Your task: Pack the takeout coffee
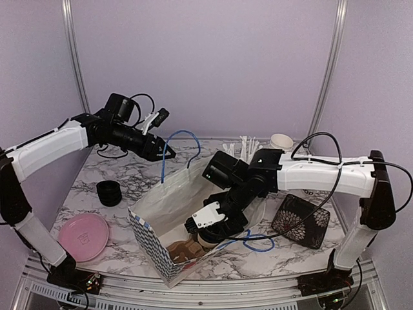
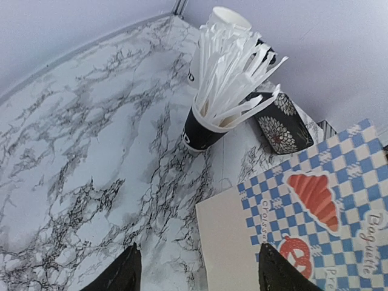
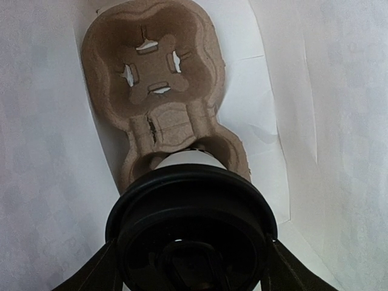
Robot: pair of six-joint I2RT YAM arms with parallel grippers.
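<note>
Top external view showed the marble table (image 1: 122, 177) filling the floor of the booth, and near its front middle a paper bag (image 1: 169, 200) stood open, white inside, blue-and-white checked outside, with blue cord handles. The left wrist camera caught a corner of the same bag (image 2: 315, 200), printed with a croissant and a pretzel.

The right arm reached from its side down into the mouth of the bag. Its right gripper (image 1: 206, 234) was inside, and the right wrist camera showed that gripper (image 3: 194, 267) with one finger on each side of the black lid of a coffee cup (image 3: 191, 206), clamped on it. A sliver of the white cup wall showed under the lid, at the near pocket of the brown pulp cup carrier (image 3: 151, 73), which lay on the bottom of the bag. Whether the cup was fully seated there I could not tell.

The left arm was raised at the back left, its left gripper (image 1: 155, 152) just beside the far blue handle. From its own camera the left gripper (image 2: 200, 273) stood wide, with nothing between the fingers.

A dark flowered square plate (image 1: 301, 221) lay to the right of the bag, and a pink plate (image 1: 84, 236) lay to its left. Behind the bag stood a black cup of white straws (image 2: 203, 130), and a white paper cup (image 1: 281, 141) beyond it. A low stack of black rings (image 1: 109, 192) sat at the left.
</note>
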